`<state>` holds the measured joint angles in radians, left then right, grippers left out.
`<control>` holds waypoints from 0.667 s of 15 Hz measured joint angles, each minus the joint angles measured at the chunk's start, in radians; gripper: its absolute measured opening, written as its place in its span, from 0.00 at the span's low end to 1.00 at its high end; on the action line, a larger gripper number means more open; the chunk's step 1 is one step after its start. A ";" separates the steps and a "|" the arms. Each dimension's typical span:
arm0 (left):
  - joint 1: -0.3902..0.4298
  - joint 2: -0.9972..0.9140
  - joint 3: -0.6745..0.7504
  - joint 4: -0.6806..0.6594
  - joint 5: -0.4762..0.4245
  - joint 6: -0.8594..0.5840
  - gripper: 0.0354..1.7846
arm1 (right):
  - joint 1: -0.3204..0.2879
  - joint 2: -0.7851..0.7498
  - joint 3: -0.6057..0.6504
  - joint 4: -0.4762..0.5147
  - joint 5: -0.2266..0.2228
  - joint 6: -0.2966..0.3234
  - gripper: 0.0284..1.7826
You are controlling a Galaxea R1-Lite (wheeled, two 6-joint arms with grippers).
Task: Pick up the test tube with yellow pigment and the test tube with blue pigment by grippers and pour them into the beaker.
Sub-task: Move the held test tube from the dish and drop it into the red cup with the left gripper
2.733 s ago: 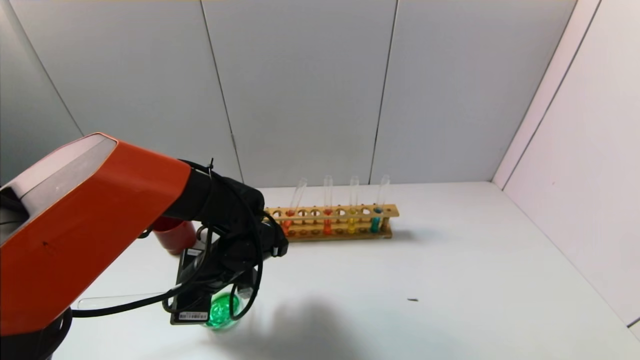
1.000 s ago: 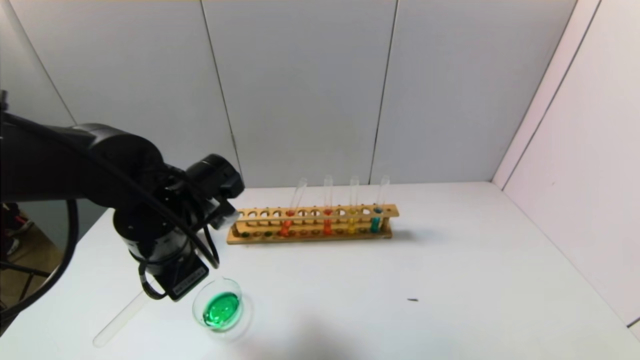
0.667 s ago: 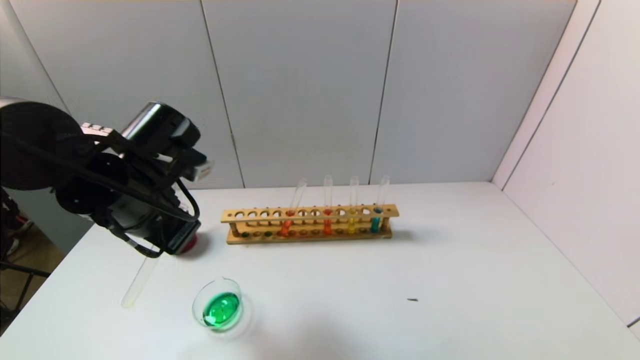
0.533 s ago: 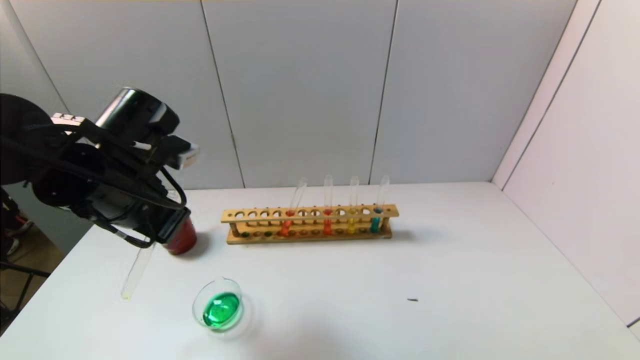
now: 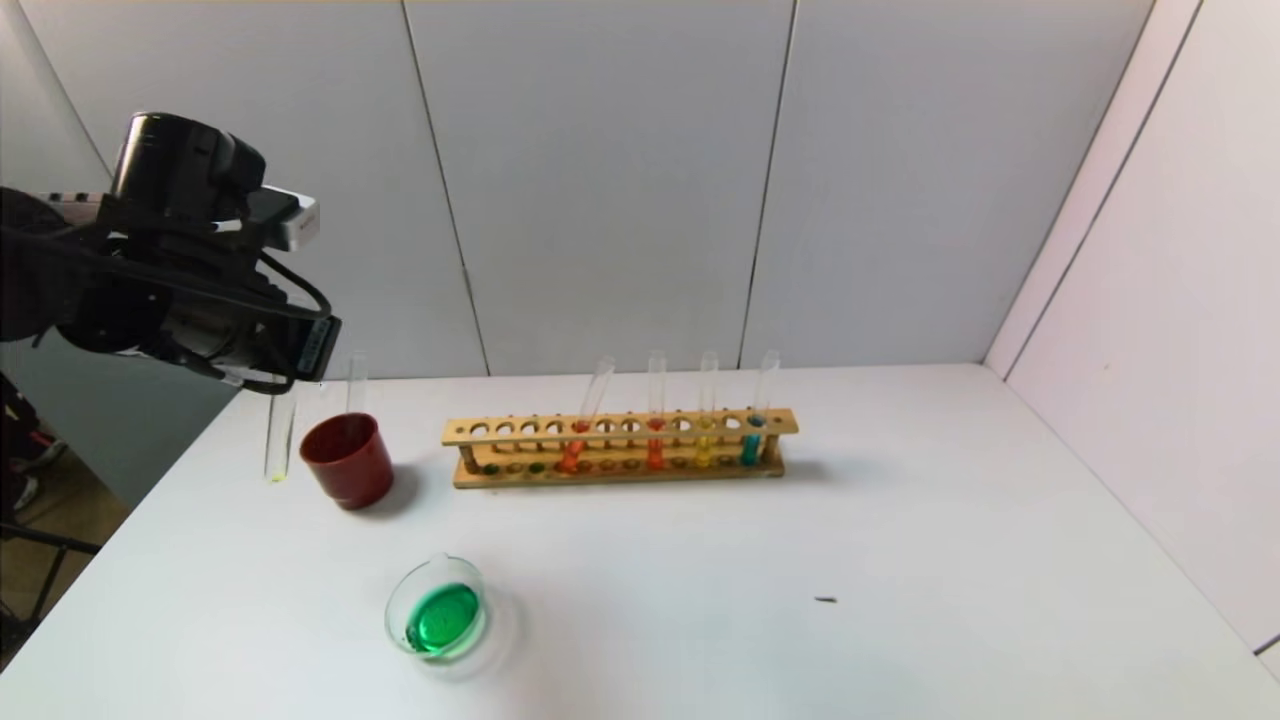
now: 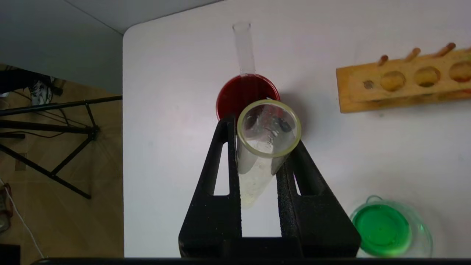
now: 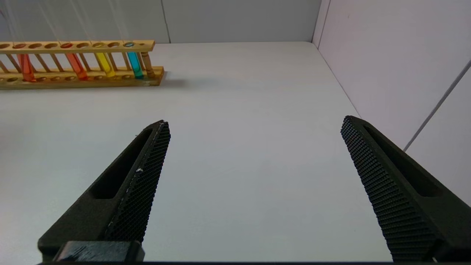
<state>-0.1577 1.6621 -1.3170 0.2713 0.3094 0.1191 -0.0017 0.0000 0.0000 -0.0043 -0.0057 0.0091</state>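
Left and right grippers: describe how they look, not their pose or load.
The left gripper has two matte black tapered fingers with slotted cut-outs; behind it a black-and-silver camera block, loose black cables and a white barcode label. The right gripper has matching black fingers with cross-hatched pads.

We see a laboratory bench: a long wooden test-tube rack (image 5: 620, 447) holding tubes of coloured liquid, a white tabletop (image 5: 900, 520), and plain grey panel walls (image 5: 600, 180).

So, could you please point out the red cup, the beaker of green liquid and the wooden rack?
red cup (image 5: 347, 460): head view, outer wall.
beaker (image 5: 437, 577): head view, far glass rim, above the green liquid.
wooden test tube rack (image 5: 510, 431): head view, top bar between empty holes.
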 joint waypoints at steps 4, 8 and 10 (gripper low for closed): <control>0.039 0.089 -0.011 -0.159 0.000 0.008 0.16 | 0.000 0.000 0.000 0.000 0.000 0.000 0.95; 0.058 0.162 -0.047 -0.170 0.000 0.001 0.16 | 0.000 0.000 0.000 0.000 0.000 0.000 0.95; 0.060 0.193 -0.057 -0.185 0.001 -0.002 0.16 | 0.000 0.000 0.000 0.000 0.000 0.000 0.95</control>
<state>-0.0977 1.8551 -1.3738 0.0860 0.3102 0.1172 -0.0017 0.0000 0.0000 -0.0043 -0.0057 0.0091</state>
